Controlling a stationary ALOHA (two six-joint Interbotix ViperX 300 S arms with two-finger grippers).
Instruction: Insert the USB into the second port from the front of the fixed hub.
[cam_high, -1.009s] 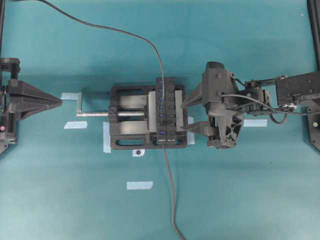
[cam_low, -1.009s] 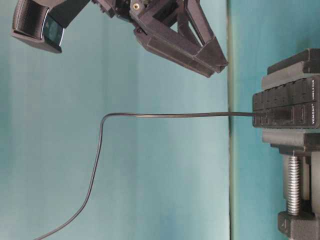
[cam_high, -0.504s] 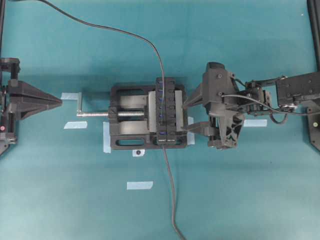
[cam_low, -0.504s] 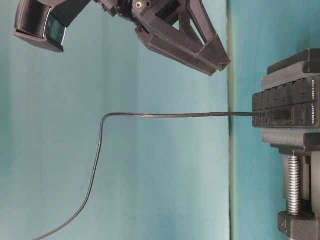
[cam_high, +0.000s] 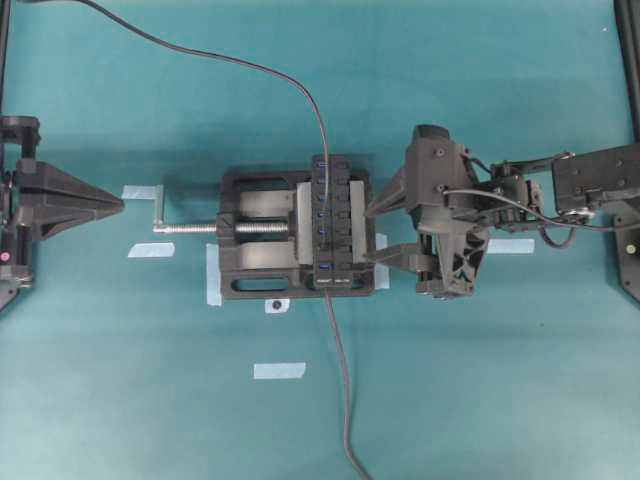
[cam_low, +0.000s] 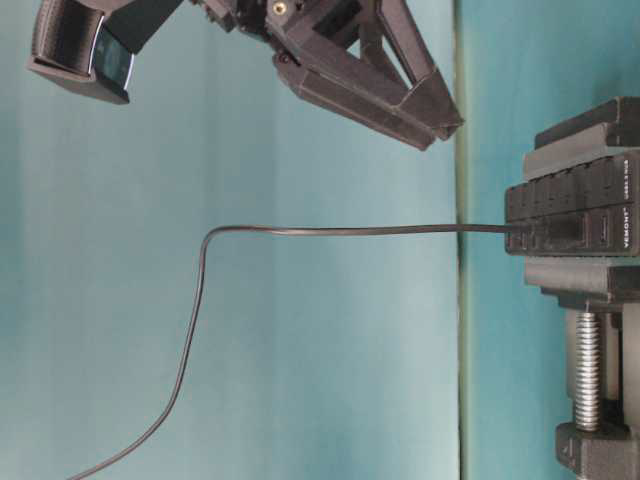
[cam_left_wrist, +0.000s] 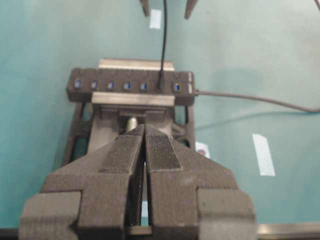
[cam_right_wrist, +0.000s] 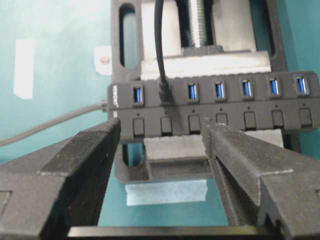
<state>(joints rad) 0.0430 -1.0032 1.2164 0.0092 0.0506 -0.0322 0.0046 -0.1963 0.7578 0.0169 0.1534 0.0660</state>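
The fixed hub (cam_high: 340, 220) is a long black bar with blue ports, clamped in a black vise (cam_high: 250, 282). The USB (cam_right_wrist: 163, 90) sits plugged into the second port from the end where the hub's own cable exits. It also shows in the left wrist view (cam_left_wrist: 160, 84). Its thin cable (cam_low: 350, 231) leads away from the hub. My right gripper (cam_high: 372, 235) is open and empty, its fingers just beside the hub's button side, touching nothing. My left gripper (cam_high: 115, 203) is shut and empty, far off at the table's left.
The vise's silver screw handle (cam_high: 185, 227) points toward the left gripper. The hub's own cable (cam_high: 340, 380) runs to the front edge. Several bits of pale tape (cam_high: 279, 370) lie on the teal table round the vise.
The right gripper has stayed still beside the hub. The plug, hub and left arm have not moved.
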